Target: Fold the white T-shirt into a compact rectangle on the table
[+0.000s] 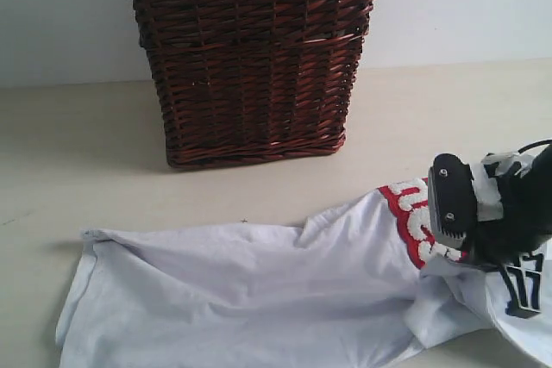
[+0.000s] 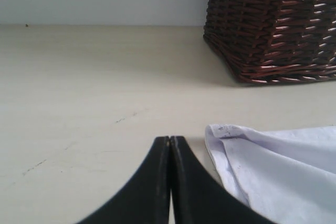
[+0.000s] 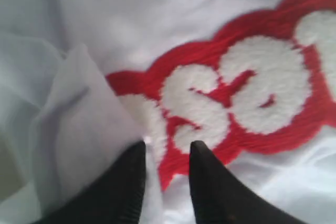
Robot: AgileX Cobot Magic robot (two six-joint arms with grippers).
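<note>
The white T-shirt [image 1: 259, 290] lies crumpled across the front of the table [image 1: 69, 152], with its red-outlined fuzzy lettering [image 1: 412, 217] bunched up at the right. My right gripper [image 1: 453, 230] is down on that lettering. In the right wrist view its fingers stand apart over the lettering [image 3: 247, 93] beside a raised fold of cloth, so this gripper [image 3: 167, 148] is open. My left gripper [image 2: 170, 140] is shut on nothing and sits well above bare table [image 2: 79, 77], just beside the shirt's edge [image 2: 278, 166]. It is outside the exterior view.
A tall brown wicker basket [image 1: 254, 58] with a lace-trimmed liner stands at the back middle of the table, behind the shirt. The left wrist view shows the basket [image 2: 273, 24] beyond the shirt's edge. A pale wall runs behind the table.
</note>
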